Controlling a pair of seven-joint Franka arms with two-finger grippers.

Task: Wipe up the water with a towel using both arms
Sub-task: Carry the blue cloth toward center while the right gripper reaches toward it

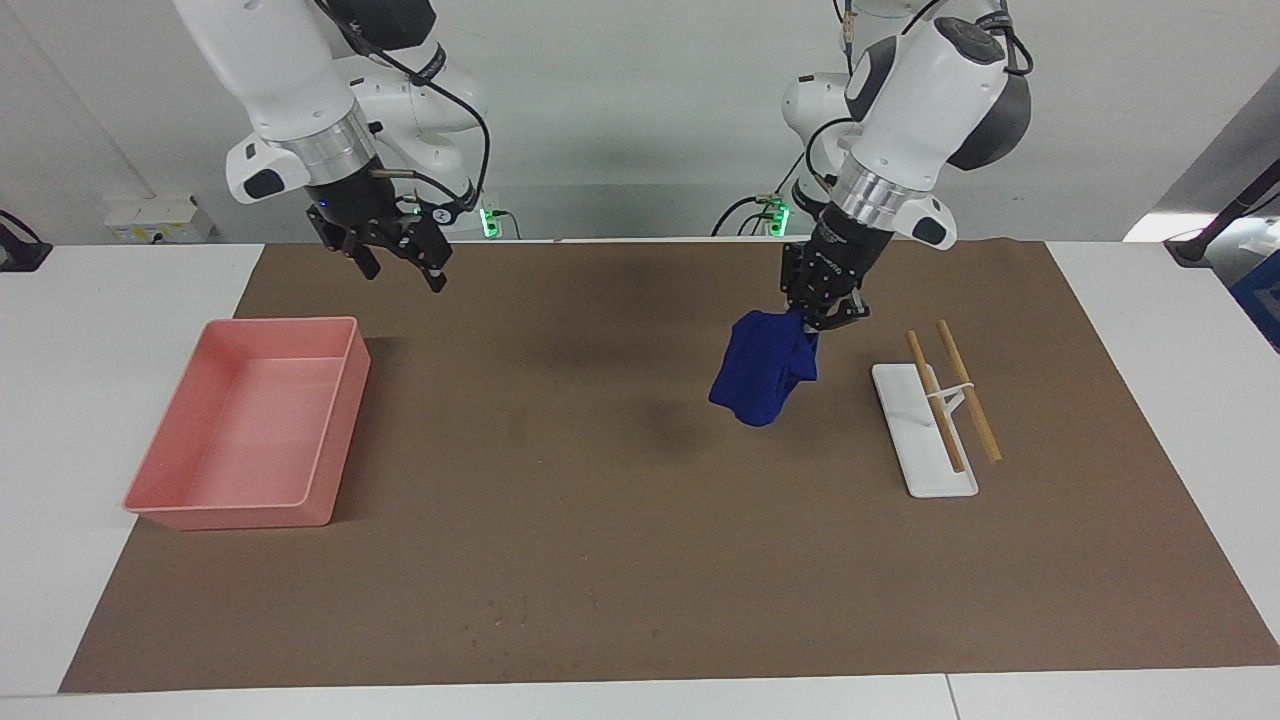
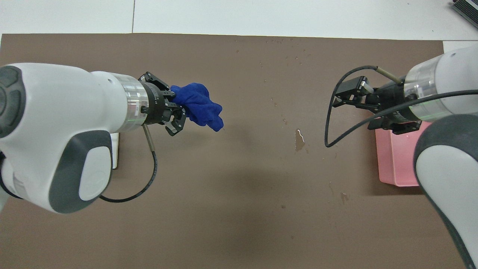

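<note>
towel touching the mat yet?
No. In the facing view the towel hangs from the shut left gripper in the air, its shadow apart on the mat.

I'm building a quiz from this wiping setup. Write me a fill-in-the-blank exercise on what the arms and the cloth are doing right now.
1. The left gripper is shut on the blue ____.
2. The towel hangs in the air, not touching the brown ____.
3. The right gripper has its fingers ____ and holds nothing.
4. The two wooden sticks rest on a white ____.

Missing words: towel; mat; open; stand
</note>
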